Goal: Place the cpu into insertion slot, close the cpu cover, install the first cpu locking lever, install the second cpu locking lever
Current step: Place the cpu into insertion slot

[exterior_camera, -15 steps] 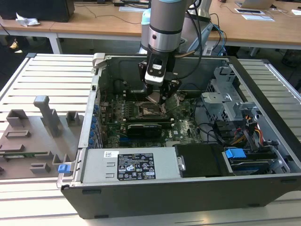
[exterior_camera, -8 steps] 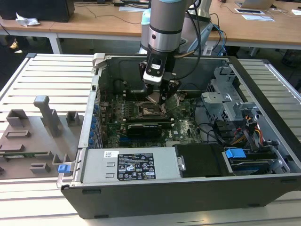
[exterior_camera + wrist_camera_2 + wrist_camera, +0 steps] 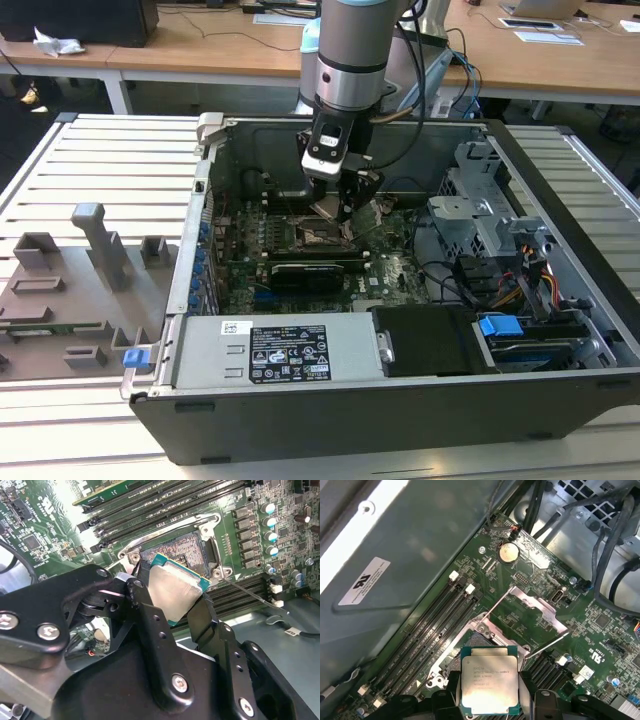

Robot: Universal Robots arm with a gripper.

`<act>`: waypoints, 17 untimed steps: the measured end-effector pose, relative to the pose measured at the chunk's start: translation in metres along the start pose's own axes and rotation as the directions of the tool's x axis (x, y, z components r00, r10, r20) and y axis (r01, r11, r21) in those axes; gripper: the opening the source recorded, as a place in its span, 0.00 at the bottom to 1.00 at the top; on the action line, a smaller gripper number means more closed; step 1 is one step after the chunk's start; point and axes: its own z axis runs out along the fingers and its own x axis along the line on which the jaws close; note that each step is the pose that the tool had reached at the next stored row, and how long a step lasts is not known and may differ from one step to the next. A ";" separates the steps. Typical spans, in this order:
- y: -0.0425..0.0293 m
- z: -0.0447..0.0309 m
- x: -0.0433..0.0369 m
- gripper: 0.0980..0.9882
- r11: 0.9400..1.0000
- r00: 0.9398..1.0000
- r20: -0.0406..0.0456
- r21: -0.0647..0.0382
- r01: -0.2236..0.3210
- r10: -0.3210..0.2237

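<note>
My gripper (image 3: 335,205) hangs inside the open computer case, shut on the cpu (image 3: 175,592), a flat square chip with a silver top and green edge. In both wrist views the two black fingers (image 3: 145,605) clamp its opposite sides. The cpu (image 3: 487,685) is held tilted just above the insertion slot (image 3: 187,547), whose brownish pin field shows beyond it. The cpu cover (image 3: 532,600), a silver frame, stands swung up and open at the right side of the insertion slot (image 3: 475,641). A thin wire locking lever (image 3: 250,596) sticks out free beside the socket.
Long black memory slots (image 3: 175,505) flank the socket. In the case lie a black card (image 3: 310,272), a power supply (image 3: 270,350), a drive cage (image 3: 480,215) and cables (image 3: 520,290). A grey fixture (image 3: 80,280) sits at the exterior view's left.
</note>
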 end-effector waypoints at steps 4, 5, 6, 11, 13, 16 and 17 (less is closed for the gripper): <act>0.0000 0.0001 0.0000 0.50 1.000 1.000 0.000 0.000 -0.014 0.014; 0.0000 0.0001 0.0000 0.50 1.000 1.000 0.000 0.000 -0.019 0.019; 0.0000 0.0001 0.0000 0.50 1.000 1.000 0.000 0.000 -0.024 0.024; 0.0000 0.0003 0.0000 0.50 0.999 0.999 0.000 0.000 -0.046 0.046; 0.0000 0.0003 0.0000 0.50 0.998 0.998 0.000 -0.001 -0.058 0.058; 0.0000 0.0004 0.0000 0.50 0.997 0.997 0.000 -0.001 -0.071 0.071; 0.0000 0.0004 0.0000 0.50 0.997 0.997 0.000 -0.001 -0.074 0.074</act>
